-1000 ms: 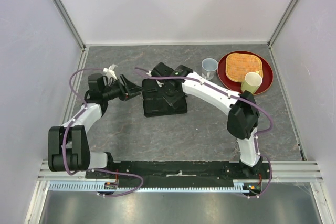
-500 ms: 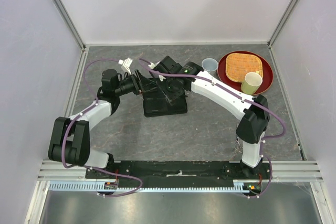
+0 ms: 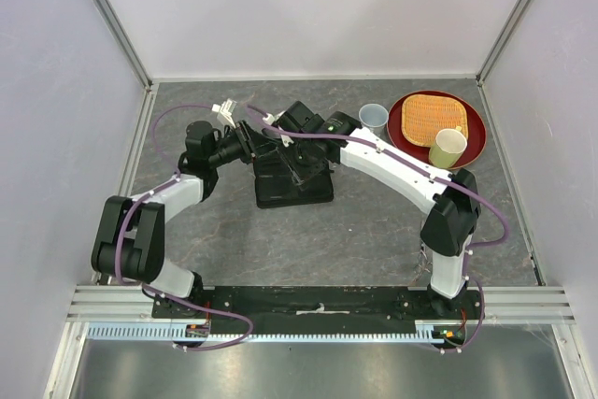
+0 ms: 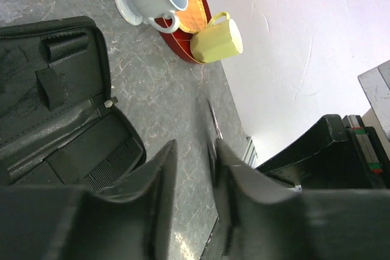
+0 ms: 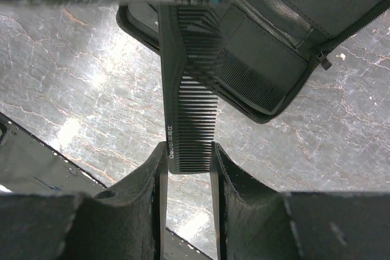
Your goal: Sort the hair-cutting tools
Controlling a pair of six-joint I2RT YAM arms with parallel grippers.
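Observation:
My right gripper [image 5: 187,150] is shut on the end of a plain straight black comb [image 5: 190,101], pinching it by its spine and teeth above the table. In the top view it [image 3: 280,133] hovers over the middle of the open black case [image 3: 297,192]. My left gripper [image 4: 194,150] faces it [image 3: 247,141], jaws narrowly apart around the comb's far end, which shows edge-on [image 4: 212,120] against one finger. A second black comb [image 5: 250,83] sits in a pocket of the case [image 5: 286,22] and also shows in the left wrist view [image 4: 113,165]. Scissors are partly in view.
A red plate [image 3: 474,142] with an orange woven mat [image 3: 432,116] stands at the back right. A yellow cup [image 3: 448,147] sits on it and a pale cup [image 3: 373,117] stands beside it. Walls enclose the table on three sides.
My right gripper has risen off the case toward its far left corner with the comb. My left gripper has swung right and back to meet it.

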